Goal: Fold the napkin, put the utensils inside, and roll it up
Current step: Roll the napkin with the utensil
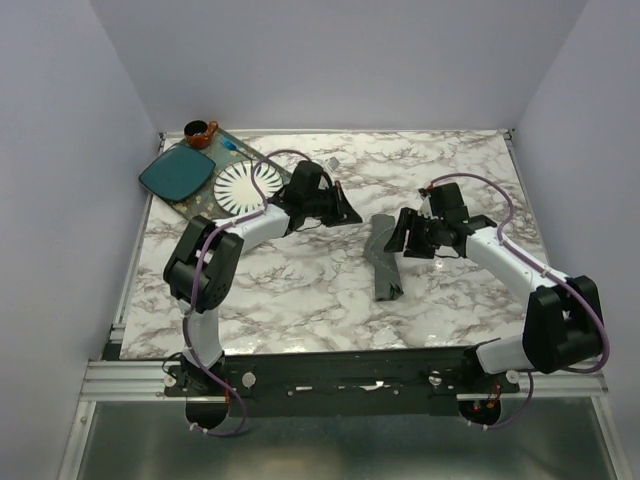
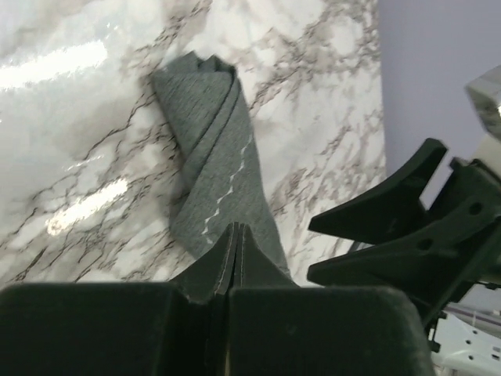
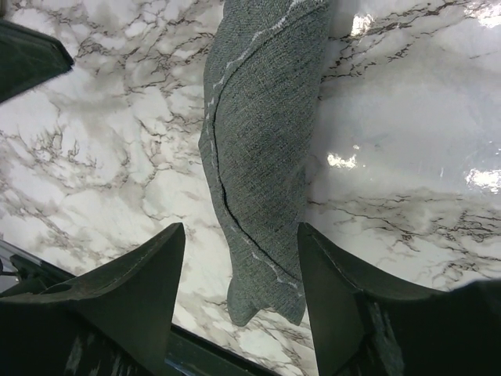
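**Workpiece.** The napkin (image 1: 384, 262) lies near the middle of the table (image 1: 300, 300) as a narrow roll, its long axis running far to near. The outer flap's stitched edge runs along its length. No utensils show in any view. They may be inside the roll, but this cannot be confirmed.

**Right gripper** (image 3: 239, 229). The fingers are spread, both at the roll's right side near its middle. They hold nothing, and contact with the cloth cannot be told. The open stance leaves the fingers free either to close or to lift away without dragging the roll.

**Left gripper** (image 2: 236, 239). The fingers are pressed together with nothing between them. The tips point at the roll from just beside its far end and are apart from it. Closed, they form one blunt tip suited to nudging or tucking cloth.

**Status (judgement).** The roll appears formed and the task is at or near its end.

**Caution.** The outer flap is unsecured, so the cloth may spring open once left alone.

**Other items.** The teal plate (image 1: 175, 172) and white plate (image 1: 238, 187) sit at the far left corner, well apart from the roll.
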Motion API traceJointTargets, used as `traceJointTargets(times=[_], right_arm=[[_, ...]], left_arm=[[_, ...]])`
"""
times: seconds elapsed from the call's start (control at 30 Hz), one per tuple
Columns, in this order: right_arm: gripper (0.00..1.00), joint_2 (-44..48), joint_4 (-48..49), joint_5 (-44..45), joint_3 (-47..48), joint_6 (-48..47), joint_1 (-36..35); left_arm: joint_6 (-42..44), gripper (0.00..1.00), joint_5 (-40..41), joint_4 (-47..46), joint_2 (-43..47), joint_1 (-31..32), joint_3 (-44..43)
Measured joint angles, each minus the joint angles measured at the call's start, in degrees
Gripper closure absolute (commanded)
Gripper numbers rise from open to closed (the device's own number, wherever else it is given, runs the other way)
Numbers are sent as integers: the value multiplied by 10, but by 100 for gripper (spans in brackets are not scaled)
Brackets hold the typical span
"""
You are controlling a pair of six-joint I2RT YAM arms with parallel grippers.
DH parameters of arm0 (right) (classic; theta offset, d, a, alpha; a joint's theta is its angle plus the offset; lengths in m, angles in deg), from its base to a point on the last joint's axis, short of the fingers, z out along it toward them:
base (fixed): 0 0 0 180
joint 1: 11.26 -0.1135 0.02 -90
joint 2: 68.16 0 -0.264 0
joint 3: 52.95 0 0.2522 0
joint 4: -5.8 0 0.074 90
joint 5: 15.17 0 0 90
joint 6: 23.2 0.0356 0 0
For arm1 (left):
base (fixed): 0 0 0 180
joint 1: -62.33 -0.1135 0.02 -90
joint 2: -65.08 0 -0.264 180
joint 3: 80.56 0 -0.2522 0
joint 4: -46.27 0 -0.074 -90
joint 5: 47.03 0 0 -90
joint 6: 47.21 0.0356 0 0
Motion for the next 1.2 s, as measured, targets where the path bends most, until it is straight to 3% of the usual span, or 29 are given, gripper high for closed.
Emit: traceJointTargets(times=[0.43,1.2], right_arm=[[32,-14,0,0,5,0,19],[30,-26,5,-9,5,-1,21]], left_arm=[[53,100,49,98,-61,54,-7],[31,100,39,69,-115,68,-34]])
